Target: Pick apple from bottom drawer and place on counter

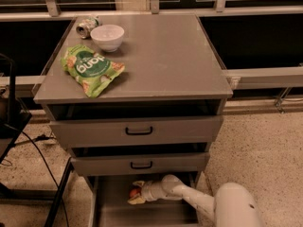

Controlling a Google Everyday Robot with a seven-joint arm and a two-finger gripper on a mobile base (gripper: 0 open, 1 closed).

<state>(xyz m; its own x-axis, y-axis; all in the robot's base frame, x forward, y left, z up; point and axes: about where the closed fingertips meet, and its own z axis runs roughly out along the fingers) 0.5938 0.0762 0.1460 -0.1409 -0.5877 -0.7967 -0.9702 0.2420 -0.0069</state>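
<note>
apple partly hiding behind gripper in bottom drawer, grasp impossible to tell, snack bag, bowl, can sitting on counter

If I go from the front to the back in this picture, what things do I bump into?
The gripper at the apple in the bottom drawer → green snack bag on the counter → white bowl → can.

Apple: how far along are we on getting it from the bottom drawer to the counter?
Done: the bottom drawer stands open and the arm reaches into it. In hand: the gripper is at the apple, low in the drawer; a firm hold cannot be confirmed. Left: lift the apple out and set it on the counter, probably right of the white bowl and green bag.
</note>
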